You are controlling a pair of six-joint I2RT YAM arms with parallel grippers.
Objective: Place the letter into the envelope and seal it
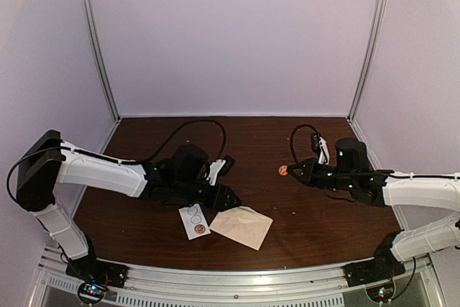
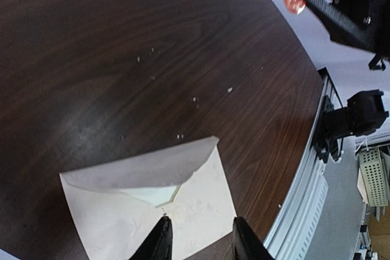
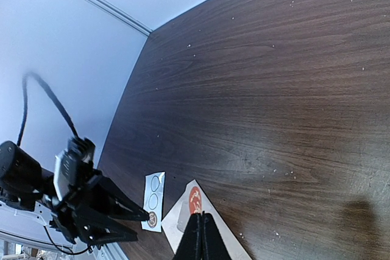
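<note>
Envelope (image 1: 241, 226) flat on the worktop (image 1: 287, 141), flap folded over, my left fingers (image 1: 230, 197) parted over its edge, my right fingers (image 3: 200, 238) pinching a round red sticker (image 3: 195, 198)

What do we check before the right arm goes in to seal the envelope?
1. Is the flap folded over the envelope? Ok.
2. Is the letter inside? Cannot tell, the flap covers the pocket.
3. Is the right tool shut on the red sticker? Ok.
4. Is the right tool above the flap's tip? Not ok, it hangs off to the envelope's side.
5. Is the left tool steadying the envelope? Not ok. It is open at the envelope's edge.
</note>
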